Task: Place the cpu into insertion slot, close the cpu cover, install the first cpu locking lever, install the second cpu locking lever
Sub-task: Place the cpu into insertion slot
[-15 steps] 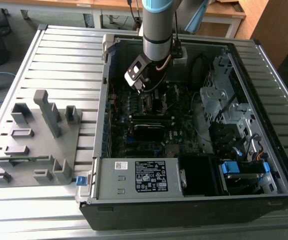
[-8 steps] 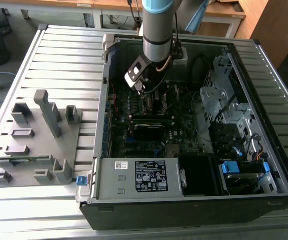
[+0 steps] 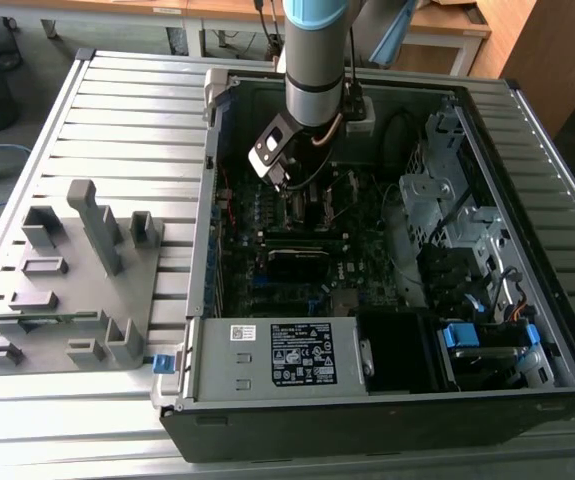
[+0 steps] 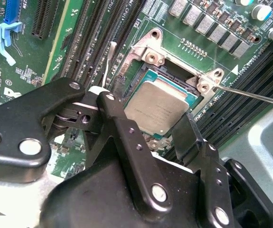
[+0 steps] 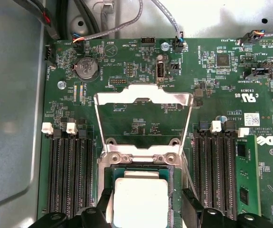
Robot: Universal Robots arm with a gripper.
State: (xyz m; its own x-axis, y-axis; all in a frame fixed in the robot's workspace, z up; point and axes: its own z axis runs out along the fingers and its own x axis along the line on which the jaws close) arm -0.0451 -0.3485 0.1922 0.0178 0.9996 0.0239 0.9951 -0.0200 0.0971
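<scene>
The robot's arm [image 3: 316, 20], a thick tube of pale blue and silver-grey metal, stands close to upright in the exterior view and reaches straight down. At its lower end the black wrist [image 3: 302, 135] carries a white-faced, box-shaped mount [image 3: 270, 152] on the exterior view's left. The black metal pincer [image 5: 147, 202] points downward. In both wrist views its two bolted, jointed fingers [image 4: 127, 137] are spread wide with a broad gap between them. The jaws are parted, the tips level with each other, holding nothing.

Exterior view high; both wrist views near cpu [image 4: 157, 107] [image 5: 141, 199]
</scene>
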